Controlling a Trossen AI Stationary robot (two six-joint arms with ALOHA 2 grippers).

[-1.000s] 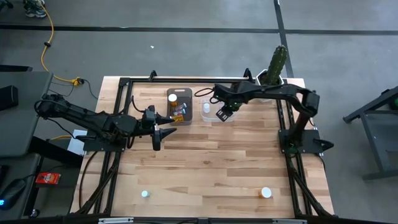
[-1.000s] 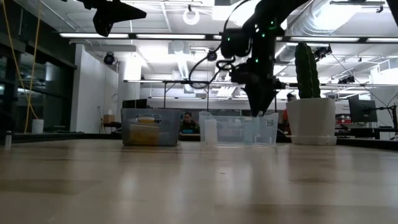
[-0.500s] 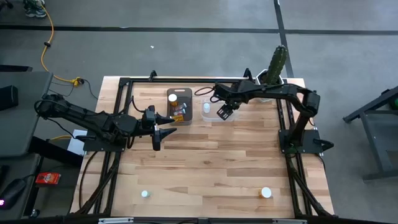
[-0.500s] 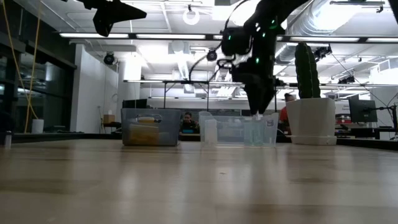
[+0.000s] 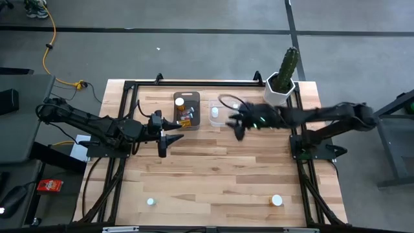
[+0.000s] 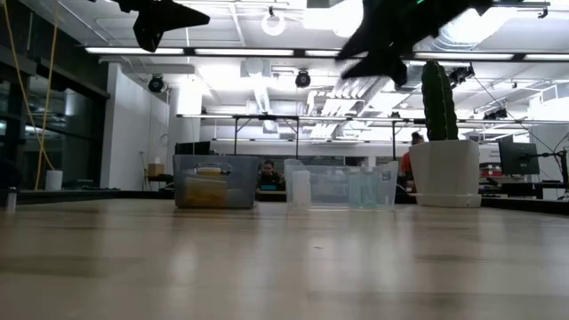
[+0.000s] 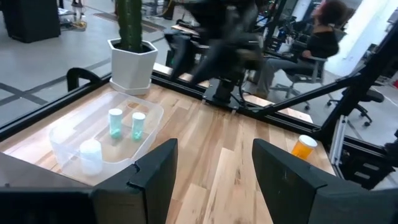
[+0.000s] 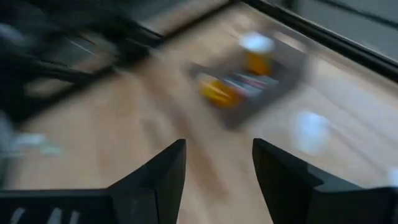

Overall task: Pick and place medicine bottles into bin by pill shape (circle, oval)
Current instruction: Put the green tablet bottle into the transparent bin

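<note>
- Behind the wooden table (image 5: 213, 168) the low view shows a large workshop room with bright ceiling lamps, and a person sits far off at a desk.
- At the far edge of the table stand two bins side by side: a grey bin (image 5: 186, 110) with amber bottles (image 5: 185, 117) inside, and a clear bin (image 7: 102, 134) just beside it.
- In the clear bin three pale bottles (image 7: 124, 123) stand upright, as the left wrist view shows.
- One small bottle with a white cap (image 5: 151, 202) stands near the front edge on the left side, and one amber bottle (image 5: 276, 200) stands near the front edge on the right side, well apart from each other.
- A white pot with a green cactus (image 5: 283, 77) stands at the far right corner.
- The right gripper (image 5: 237, 124) hangs in the air just beside the clear bin; its fingers (image 8: 163, 171) are apart and hold nothing.
- The left gripper (image 5: 167, 137) waits above the table, near the grey bin, with its fingers (image 7: 155, 171) apart and nothing between them.
</note>
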